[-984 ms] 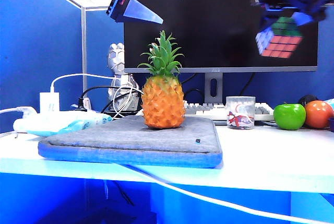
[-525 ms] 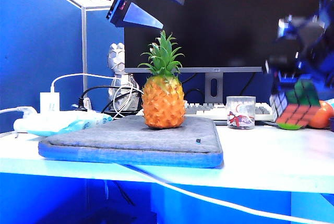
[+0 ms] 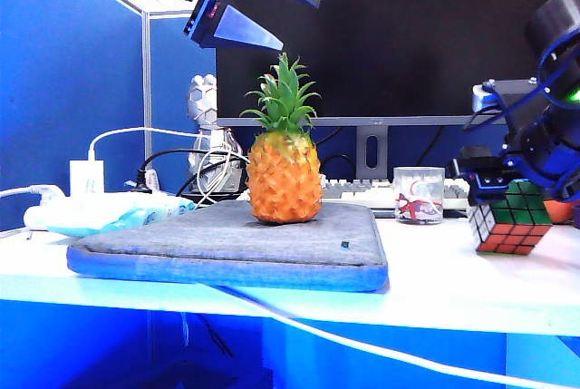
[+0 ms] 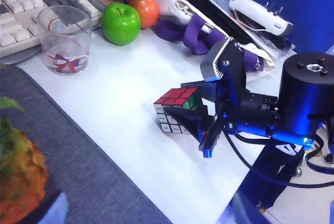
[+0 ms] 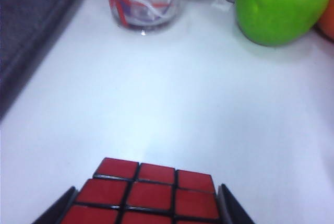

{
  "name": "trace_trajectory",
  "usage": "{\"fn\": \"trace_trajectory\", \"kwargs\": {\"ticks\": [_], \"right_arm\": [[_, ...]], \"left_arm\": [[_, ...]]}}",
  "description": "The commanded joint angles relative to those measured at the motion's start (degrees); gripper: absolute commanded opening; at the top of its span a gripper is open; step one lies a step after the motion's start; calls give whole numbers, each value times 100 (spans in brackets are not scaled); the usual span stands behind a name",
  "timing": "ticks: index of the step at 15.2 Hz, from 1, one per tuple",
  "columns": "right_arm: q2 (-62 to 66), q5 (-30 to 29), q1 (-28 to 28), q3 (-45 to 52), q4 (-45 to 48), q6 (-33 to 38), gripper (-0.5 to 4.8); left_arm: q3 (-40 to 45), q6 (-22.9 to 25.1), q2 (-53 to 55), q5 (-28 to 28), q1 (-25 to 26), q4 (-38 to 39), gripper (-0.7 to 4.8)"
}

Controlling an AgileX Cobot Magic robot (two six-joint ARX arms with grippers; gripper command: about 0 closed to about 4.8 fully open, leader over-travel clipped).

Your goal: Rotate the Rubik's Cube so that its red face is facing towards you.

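— Where is the Rubik's Cube [image 3: 510,218] relative to the right gripper [image 5: 146,208]?

— Between its jaws. In the right wrist view a dark finger [image 5: 55,209] stands at each side of the cube, flush against it, so the right gripper is clamped on the cube. The cube sits on or just above the white table [image 3: 471,280]; contact underneath cannot be told. It lies to the right of the grey mat [image 3: 227,244], near the table's right end.

— And the left gripper [image 3: 263,4]?

— High above the pineapple [image 3: 284,158], up and to its left, jaws spread wide with nothing between them.

— How much room is there around the cube?

— Bare white table lies between it and the mat. Beyond the cube stand the glass cup [image 4: 61,38], the green apple [image 4: 121,23] and an orange fruit [image 4: 144,7], all well apart from it. The keyboard [image 4: 23,10] is behind the cup.

— Which way does it face?

— It has no long axis — it is a cube. In the exterior view it stands slightly turned, one corner edge toward the camera: green on top, a white side to the left, a red-orange side [image 3: 509,241] to the right. Red squares fill the side under the right wrist camera.
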State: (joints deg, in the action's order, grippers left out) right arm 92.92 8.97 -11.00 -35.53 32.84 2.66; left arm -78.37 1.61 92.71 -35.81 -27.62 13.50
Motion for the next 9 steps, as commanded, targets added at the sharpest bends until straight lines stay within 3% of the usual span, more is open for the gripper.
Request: {"fn": "trace_trajectory", "kwargs": {"ticks": [1,7,8,9], "right_arm": [[299,57,2,-24,614,31,61],[988,55,4,-24,807,173,64],[988,52,4,-26,841,181,90],[986,39,2,-26,901,254,183]], "left_arm": [[-4,-44,-24,-37,-7,-76,420],[-4,-85,-24,-37,-7,-72,420],[-4,-85,-24,-35,-7,-74,420],[-4,-85,-24,-37,-7,-74,420]]}}
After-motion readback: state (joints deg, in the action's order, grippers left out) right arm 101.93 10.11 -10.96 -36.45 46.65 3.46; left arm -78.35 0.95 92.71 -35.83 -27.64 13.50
